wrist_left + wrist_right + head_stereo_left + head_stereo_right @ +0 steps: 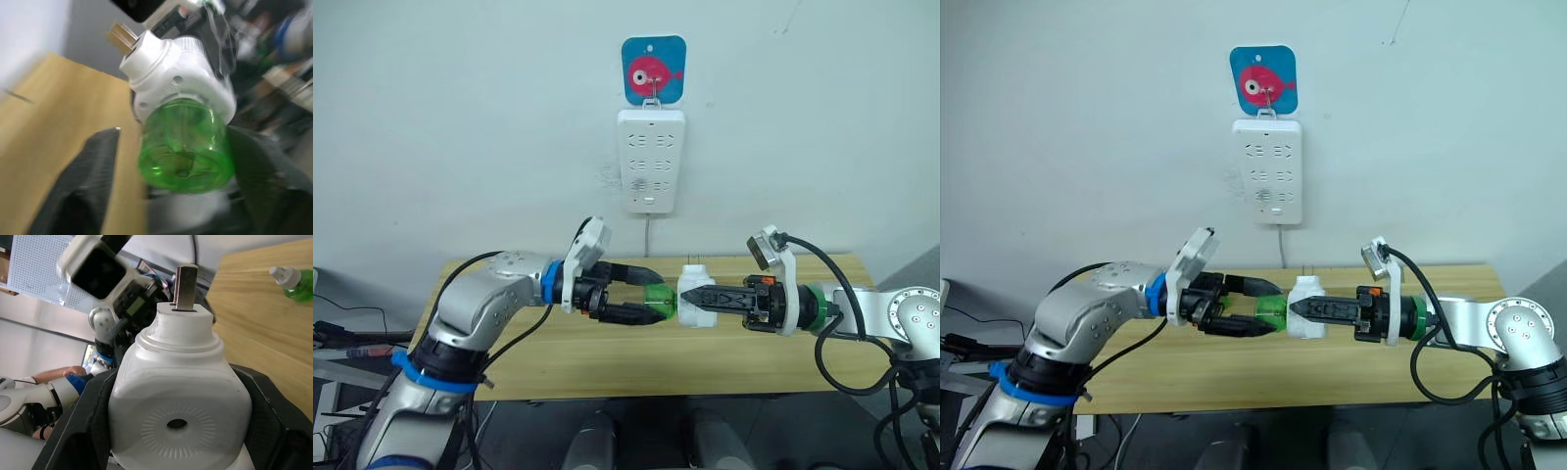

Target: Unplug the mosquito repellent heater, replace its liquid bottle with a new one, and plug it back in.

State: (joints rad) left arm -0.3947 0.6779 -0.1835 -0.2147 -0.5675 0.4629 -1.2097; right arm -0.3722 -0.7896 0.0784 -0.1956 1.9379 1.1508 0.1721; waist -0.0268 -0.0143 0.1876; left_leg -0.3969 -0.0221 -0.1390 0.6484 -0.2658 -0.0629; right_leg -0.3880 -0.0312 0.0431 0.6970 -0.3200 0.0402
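While clamped in right gripper (705,297), small white rounded plastic heater (693,296): light, rigid, slick; left gripper (641,299), at 9 o'clock, spread around green translucent bottle (659,300).

We see a light wooden bench (607,362) set against the pale wall. Standing on it, in the right wrist view, is a green bottle (292,283) with a white cap.
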